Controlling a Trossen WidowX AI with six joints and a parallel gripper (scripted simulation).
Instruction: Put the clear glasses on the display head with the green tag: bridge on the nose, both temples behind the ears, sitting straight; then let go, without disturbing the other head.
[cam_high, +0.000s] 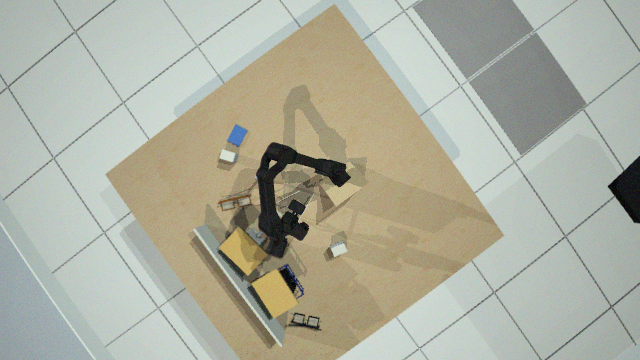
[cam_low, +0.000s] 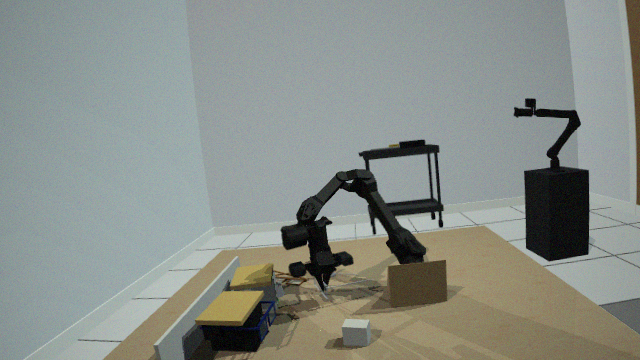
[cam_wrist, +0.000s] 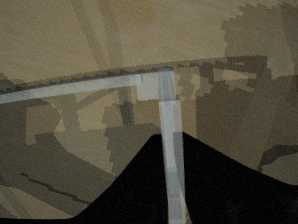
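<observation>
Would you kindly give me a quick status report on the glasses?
Gripper shut on clear glasses, at one temple. Glasses low over the table, not on either head. Nothing blocking seen.
</observation>
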